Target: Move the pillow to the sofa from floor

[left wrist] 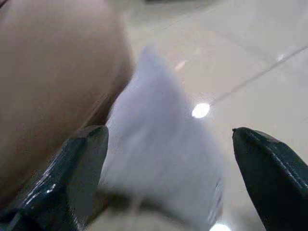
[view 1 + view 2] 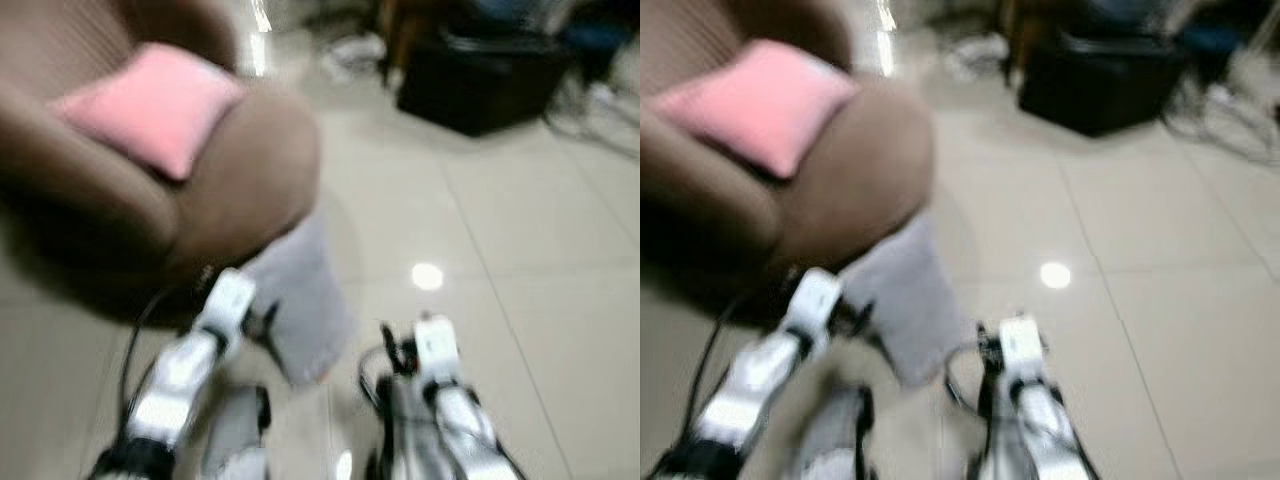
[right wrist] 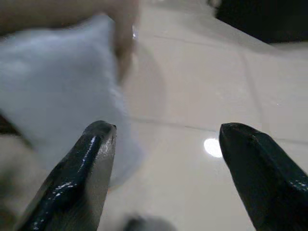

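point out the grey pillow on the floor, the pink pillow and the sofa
grey pillow (image 2: 300, 300), left eye view, middle of its face
pink pillow (image 2: 150, 105), left eye view, centre of its top
sofa (image 2: 250, 180), left eye view, rounded brown armrest

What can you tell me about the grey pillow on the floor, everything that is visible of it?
The grey pillow is pale grey, soft and looks like plain fabric, though blur hides its detail. It stands on the tiled floor, tilted, leaning against the rounded arm of the brown sofa. Nothing grips it: the left end effector is open and aimed at it, and the right end effector, also open, sits beside it.
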Motion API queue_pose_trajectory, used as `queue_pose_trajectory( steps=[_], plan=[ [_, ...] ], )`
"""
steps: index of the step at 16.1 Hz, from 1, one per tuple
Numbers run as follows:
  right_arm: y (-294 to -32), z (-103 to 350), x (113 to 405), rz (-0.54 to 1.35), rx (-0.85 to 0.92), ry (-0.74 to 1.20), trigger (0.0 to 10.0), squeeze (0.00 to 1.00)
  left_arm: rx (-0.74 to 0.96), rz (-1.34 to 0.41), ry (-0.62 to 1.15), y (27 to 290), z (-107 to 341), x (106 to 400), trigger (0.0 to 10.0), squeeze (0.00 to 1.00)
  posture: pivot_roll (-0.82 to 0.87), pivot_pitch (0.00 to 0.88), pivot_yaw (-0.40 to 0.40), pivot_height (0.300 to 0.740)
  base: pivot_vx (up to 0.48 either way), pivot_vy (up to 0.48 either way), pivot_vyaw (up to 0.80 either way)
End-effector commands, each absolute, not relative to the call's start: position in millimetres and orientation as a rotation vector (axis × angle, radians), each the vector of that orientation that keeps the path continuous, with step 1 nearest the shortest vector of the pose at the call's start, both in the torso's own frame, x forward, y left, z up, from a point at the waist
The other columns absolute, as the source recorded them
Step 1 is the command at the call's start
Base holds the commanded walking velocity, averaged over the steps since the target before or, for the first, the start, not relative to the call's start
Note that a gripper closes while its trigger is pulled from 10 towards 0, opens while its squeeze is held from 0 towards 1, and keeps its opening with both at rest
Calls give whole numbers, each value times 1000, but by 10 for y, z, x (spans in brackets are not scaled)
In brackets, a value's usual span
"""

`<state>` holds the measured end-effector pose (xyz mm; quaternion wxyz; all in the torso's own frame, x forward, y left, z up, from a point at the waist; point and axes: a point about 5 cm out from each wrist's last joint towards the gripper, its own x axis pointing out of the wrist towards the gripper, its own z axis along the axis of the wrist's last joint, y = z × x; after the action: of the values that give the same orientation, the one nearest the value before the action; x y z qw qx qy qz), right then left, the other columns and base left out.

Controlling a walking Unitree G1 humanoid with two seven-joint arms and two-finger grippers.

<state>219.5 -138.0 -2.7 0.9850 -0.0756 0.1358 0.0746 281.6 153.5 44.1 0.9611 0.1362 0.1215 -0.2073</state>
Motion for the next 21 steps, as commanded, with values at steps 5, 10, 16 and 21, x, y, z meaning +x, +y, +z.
queue_pose_trajectory(
  steps=[5,10,16,21],
  plan=[
    [-1432,103,2267,120,-152,238,10000,0,213,-328,268,1588,383,2829,10000,0,62,116,6,546,480,0,0],
    [-1510,267,2454,113,-115,160,10000,0,46,-183,87,1643,677,2880,10000,0,96,96,-39,546,93,0,0],
    [-1536,240,2404,168,-144,186,10000,0,174,-228,78,1617,998,3208,10000,0,102,111,-86,546,0,0,0],
    [-1629,189,2372,178,-156,216,10000,0,270,-242,137,1689,1008,3510,10000,0,106,112,-122,546,0,0,0]
  ],
)
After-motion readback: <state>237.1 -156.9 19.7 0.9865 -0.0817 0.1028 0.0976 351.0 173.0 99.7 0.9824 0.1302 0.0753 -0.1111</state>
